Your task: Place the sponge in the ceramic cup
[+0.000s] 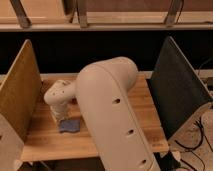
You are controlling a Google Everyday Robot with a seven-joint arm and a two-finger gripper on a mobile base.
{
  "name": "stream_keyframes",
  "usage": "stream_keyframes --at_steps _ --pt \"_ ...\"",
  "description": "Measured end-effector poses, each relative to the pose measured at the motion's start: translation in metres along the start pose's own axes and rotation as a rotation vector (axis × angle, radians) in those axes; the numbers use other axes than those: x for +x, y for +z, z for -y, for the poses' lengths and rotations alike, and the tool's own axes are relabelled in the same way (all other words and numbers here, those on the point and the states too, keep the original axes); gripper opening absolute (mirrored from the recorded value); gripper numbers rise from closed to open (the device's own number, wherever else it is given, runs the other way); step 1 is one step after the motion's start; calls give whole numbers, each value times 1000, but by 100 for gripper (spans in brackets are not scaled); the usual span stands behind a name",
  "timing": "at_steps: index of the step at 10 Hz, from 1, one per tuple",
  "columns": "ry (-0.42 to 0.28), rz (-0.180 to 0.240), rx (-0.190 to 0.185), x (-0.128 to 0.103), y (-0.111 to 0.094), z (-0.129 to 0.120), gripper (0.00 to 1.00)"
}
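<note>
The sponge (69,125) is a small blue-grey pad lying flat on the left part of the wooden table (145,120). My gripper (59,114) hangs from the pale wrist (56,96) just above and to the left of the sponge, close to it. My big cream arm link (112,110) fills the middle of the view and covers much of the table behind it. The ceramic cup is hidden or out of view.
A tan cork-like panel (19,95) stands along the table's left side. A dark grey panel (181,92) stands along its right side. Cables (199,145) trail on the floor at lower right. A dark gap and a shelf rail run behind the table.
</note>
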Motion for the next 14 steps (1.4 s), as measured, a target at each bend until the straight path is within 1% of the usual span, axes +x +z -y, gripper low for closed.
stream_keyframes --at_steps 1,2,3,4,5,6,7,8,9,11,12,14 --pt "-1 38 7 -9 -10 2 13" --pt "-8 98 19 -23 -28 3 13" --pt "-12 147 26 -34 -42 3 13" --pt "-16 237 38 -52 -68 6 13" --pt "-16 298 39 -62 -85 7 13" --pt "-16 405 24 -78 -112 10 13" --pt "-22 492 0 -87 -131 12 13" --pt "-33 585 -35 -96 -153 13 13" --pt "-45 661 -66 -102 -172 15 13" --pt "-85 841 -136 -113 -223 30 13" --pt "-108 915 -162 -115 -247 40 13" --pt "-146 1014 -194 -113 -282 57 13"
